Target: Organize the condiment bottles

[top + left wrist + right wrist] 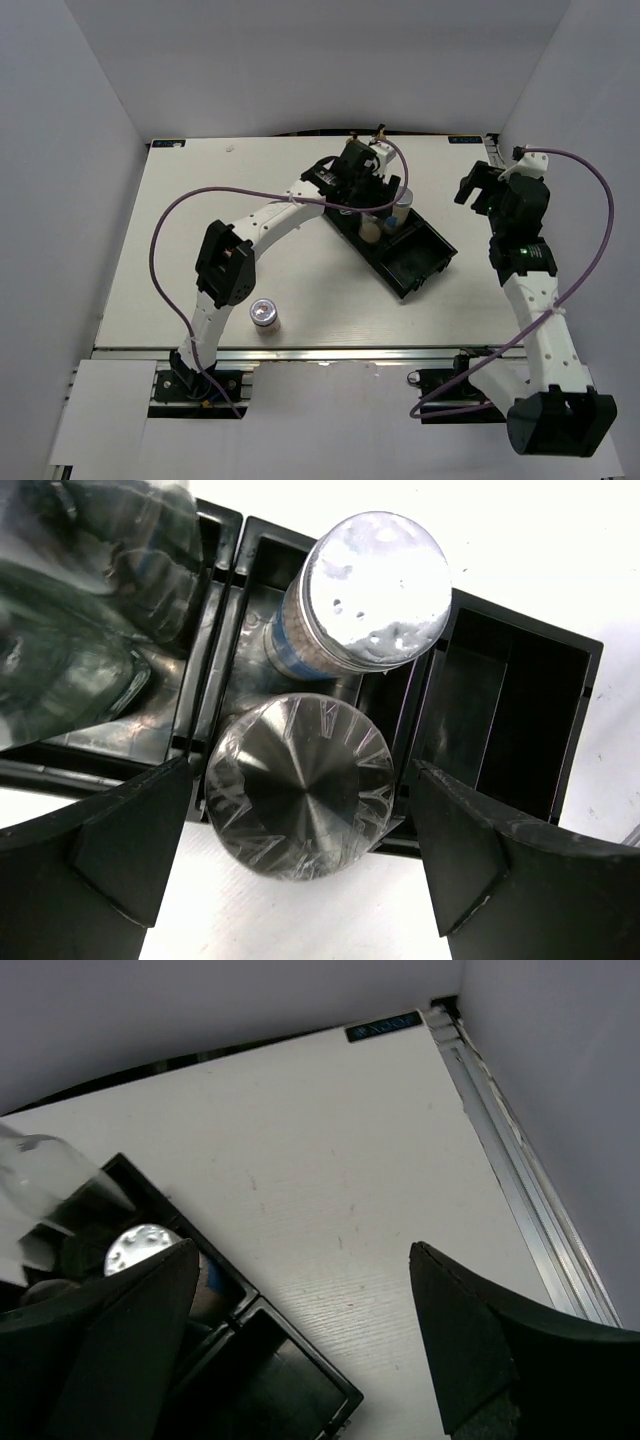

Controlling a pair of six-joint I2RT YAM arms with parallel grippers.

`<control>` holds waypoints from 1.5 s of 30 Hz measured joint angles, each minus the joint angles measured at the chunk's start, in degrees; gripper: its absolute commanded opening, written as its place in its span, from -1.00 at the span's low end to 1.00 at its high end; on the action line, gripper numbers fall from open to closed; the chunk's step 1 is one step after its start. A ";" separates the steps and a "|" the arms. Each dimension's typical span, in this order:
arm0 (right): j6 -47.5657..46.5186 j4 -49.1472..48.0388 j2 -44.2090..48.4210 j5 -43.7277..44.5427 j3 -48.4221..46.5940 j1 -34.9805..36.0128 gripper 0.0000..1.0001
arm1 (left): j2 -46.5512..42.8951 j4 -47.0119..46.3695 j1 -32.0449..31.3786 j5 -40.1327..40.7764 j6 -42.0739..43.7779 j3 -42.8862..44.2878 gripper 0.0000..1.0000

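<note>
- From above and behind the arms, we look down on the whole bench [330, 300].
- Our left wrist view hangs close over the tray [500, 710], facing down at a slant.
- Our right wrist view looks slantwise over the far right corner, sharing that tray and a shaker [140, 1250].

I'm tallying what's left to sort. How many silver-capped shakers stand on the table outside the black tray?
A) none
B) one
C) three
B: a single silver-capped shaker stands on the table beside the left arm, apart from the black tray.
</note>
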State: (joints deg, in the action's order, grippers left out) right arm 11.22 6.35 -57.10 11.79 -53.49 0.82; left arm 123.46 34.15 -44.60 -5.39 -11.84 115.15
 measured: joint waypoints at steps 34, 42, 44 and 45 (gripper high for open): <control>-19.17 0.76 -56.04 -22.10 -37.59 55.47 0.79 | -57.31 -0.02 49.03 34.53 -27.26 -58.64 0.96; -18.62 -0.48 -69.31 -21.42 -50.60 57.61 0.78 | -60.52 -3.41 48.98 34.34 -27.85 -58.64 0.96; -18.03 -0.59 -72.26 -21.42 -53.44 57.94 0.67 | -60.43 -3.56 48.98 33.83 -27.85 -58.64 0.96; -17.77 -0.59 -73.42 -21.40 -54.38 58.07 0.59 | -60.43 -3.78 48.98 33.59 -27.85 -58.64 0.96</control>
State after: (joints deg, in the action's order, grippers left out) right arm -6.55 5.76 -130.52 -9.61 -107.87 58.89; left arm 63.02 30.37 4.38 28.21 -39.68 56.51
